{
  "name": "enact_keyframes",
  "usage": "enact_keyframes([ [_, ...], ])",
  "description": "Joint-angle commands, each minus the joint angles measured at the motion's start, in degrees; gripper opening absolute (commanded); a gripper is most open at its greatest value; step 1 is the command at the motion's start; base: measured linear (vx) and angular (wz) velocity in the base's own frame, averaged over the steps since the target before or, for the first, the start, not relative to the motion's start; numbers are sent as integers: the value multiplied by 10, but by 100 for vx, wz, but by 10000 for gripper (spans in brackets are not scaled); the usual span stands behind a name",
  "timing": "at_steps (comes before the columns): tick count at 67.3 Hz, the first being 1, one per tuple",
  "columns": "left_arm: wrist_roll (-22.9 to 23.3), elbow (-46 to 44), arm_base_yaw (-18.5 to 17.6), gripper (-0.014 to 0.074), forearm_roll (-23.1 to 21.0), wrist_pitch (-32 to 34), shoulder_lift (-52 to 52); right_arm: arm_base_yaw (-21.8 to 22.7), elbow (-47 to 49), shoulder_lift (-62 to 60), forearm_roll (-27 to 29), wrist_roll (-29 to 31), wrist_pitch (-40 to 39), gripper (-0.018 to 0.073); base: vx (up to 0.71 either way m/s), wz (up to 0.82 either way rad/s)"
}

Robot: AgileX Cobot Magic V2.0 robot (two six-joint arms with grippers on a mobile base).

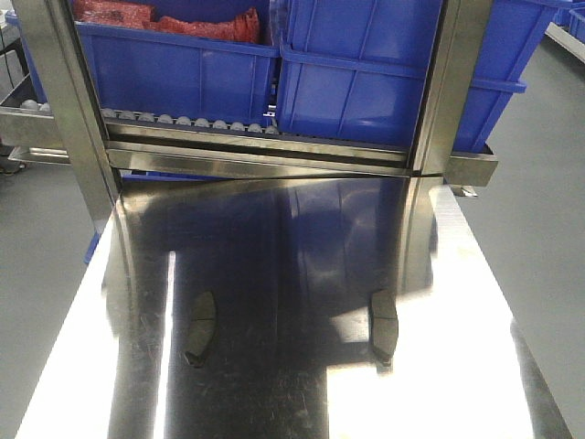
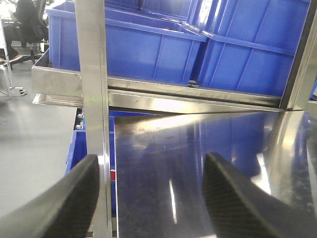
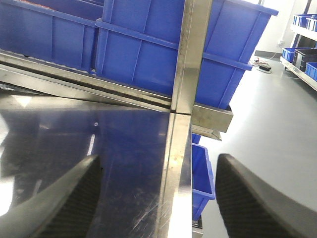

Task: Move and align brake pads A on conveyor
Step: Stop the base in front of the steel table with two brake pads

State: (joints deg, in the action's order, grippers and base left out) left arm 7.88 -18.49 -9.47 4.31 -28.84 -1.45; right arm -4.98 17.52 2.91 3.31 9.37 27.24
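Left gripper (image 2: 151,201) jaws wide apart, nothing between them; black carbon-weave fingers (image 2: 59,208) straddle the left edge of the steel table (image 1: 302,238), one over the tabletop, the other past the edge above the grey floor (image 2: 29,148). Right gripper (image 3: 158,198) same story: spread open and empty, straddling the table's right edge, with its outer finger over the floor. Both point toward the table's far end and sit above the surface, not touching it. Two brake pads (image 1: 199,327) visible in the front view, flat on the table's near half, one left of centre, the other (image 1: 383,327) right of centre, well apart and roughly level with each other. Each is a thin dark-grey crescent with its long axis running toward the far end, reflected in the shiny steel; too small to make out a groove. Blue bins (image 1: 366,82) sit on a steel rack (image 1: 274,155) at the table's far end.
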Motion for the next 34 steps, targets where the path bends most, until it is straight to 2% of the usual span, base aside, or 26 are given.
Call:
enact_keyframes([
  [1, 0, -13, -4, 443, 1, 45, -9, 3, 14, 7, -2, 4, -41, 484, 0, 0],
  [34, 0, -15, -4, 443, 6, 57, -12, 3, 14, 7, -2, 4, -37, 484, 0, 0],
])
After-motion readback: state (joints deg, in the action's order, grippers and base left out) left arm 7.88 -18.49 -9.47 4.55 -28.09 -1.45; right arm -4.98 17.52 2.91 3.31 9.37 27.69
